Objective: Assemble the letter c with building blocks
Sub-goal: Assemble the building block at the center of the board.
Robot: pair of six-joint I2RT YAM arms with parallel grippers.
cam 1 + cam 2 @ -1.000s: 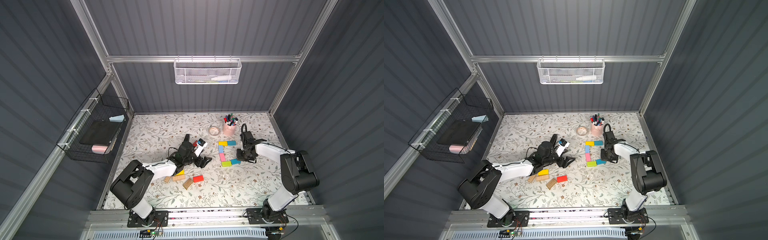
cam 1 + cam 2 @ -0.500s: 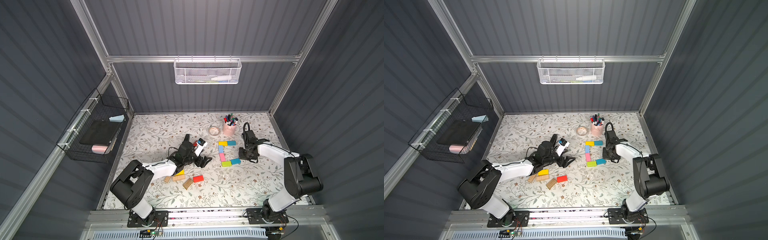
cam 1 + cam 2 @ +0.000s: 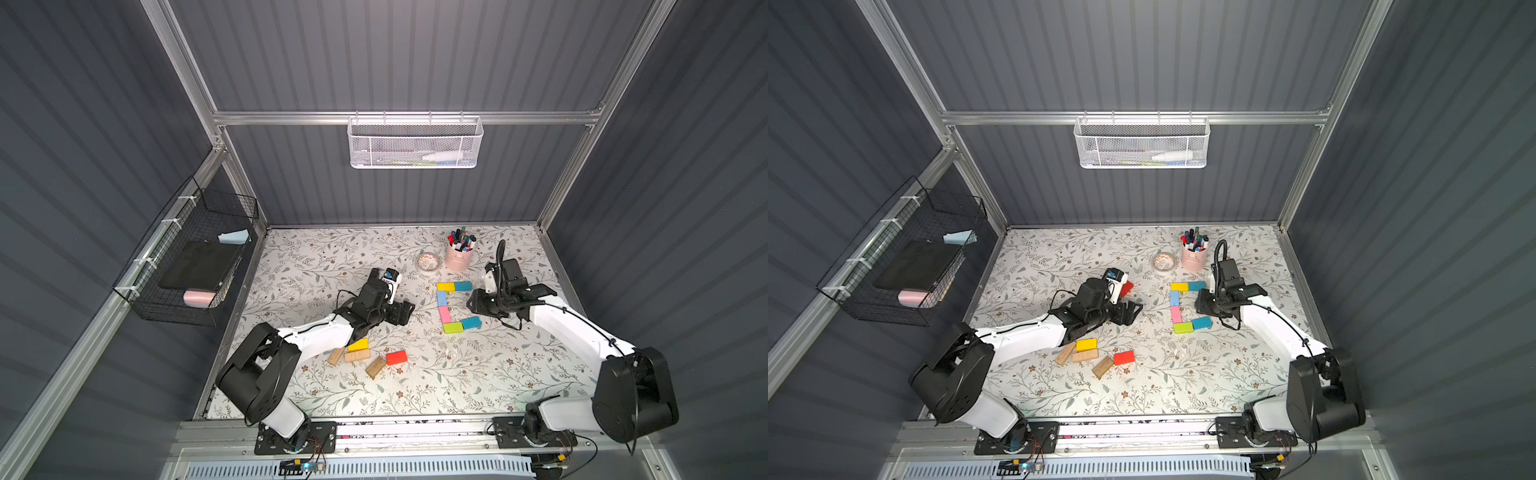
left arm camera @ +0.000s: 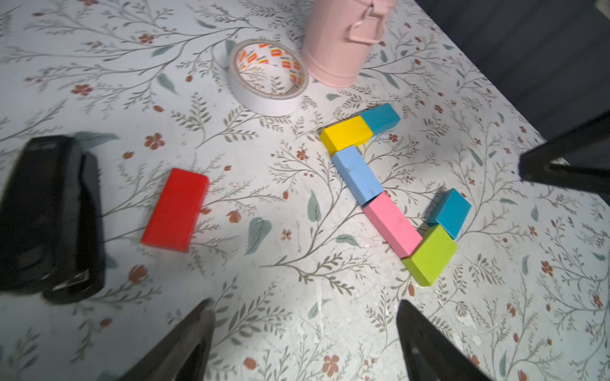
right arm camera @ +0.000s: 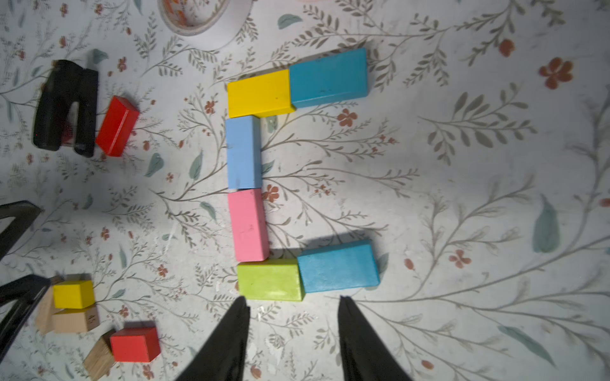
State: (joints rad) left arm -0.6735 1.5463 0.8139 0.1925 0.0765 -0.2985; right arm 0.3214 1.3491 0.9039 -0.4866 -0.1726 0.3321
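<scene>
Nearest our base lie loose flat wooden bricks: a red brick, a yellow brick and plain wood bricks. Our left gripper stands wide open and empty above the floral tabletop. Our right gripper is parted too, holding nothing, just beside the lime green brick and teal brick. These close a C with a pink brick, a light blue brick, a second yellow brick and a second teal brick. Farthest stand a white tape roll and a pink metal cup.

3 bare wooden blocks (grain visible); painted blocks matt.
</scene>
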